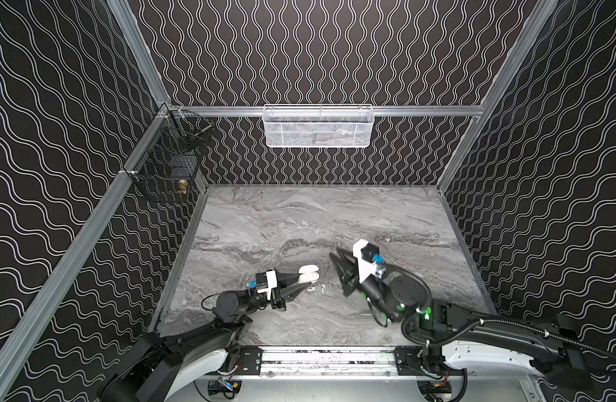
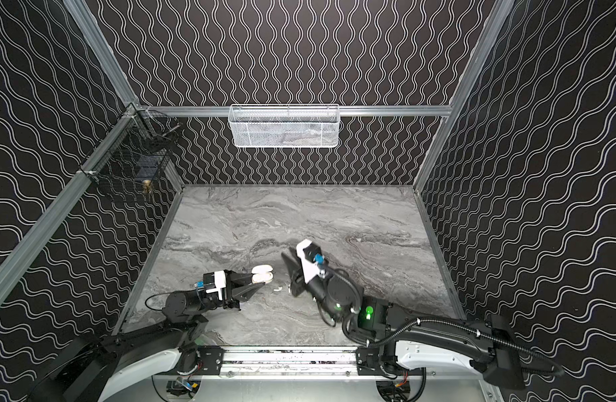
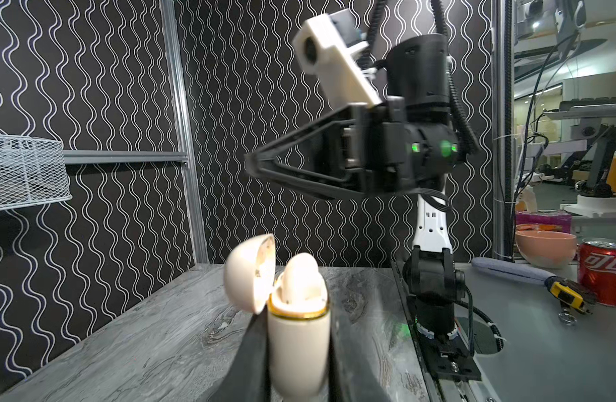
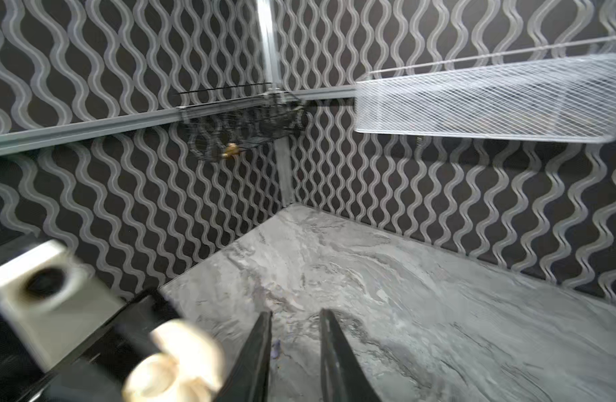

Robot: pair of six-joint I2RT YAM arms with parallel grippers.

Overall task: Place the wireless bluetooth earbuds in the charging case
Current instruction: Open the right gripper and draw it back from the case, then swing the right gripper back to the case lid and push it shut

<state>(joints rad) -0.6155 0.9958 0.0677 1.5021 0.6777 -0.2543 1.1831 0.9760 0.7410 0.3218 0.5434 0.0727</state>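
Observation:
My left gripper (image 1: 304, 279) (image 3: 296, 327) is shut on the body of the cream charging case (image 1: 308, 275) (image 2: 262, 274) (image 3: 297, 348). The case stands with its lid (image 3: 250, 275) swung open, and no earbud sits in it. Two tiny white earbuds (image 1: 311, 288) (image 1: 322, 287) (image 2: 277, 288) lie on the marble table just in front of the case. My right gripper (image 1: 333, 252) (image 2: 283, 253) (image 4: 296, 313) hangs raised to the right of the case, its fingers apart with nothing between them. A small lavender speck (image 4: 275, 348) shows beside one finger; I cannot tell what it is.
A white mesh basket (image 1: 317, 127) hangs on the back wall. A black wire basket (image 1: 167, 163) is fixed in the back left corner. Patterned walls close three sides of the marble table (image 1: 334, 215). Beyond the front side stand a red can (image 3: 604, 275) and a pink bowl (image 3: 543, 252).

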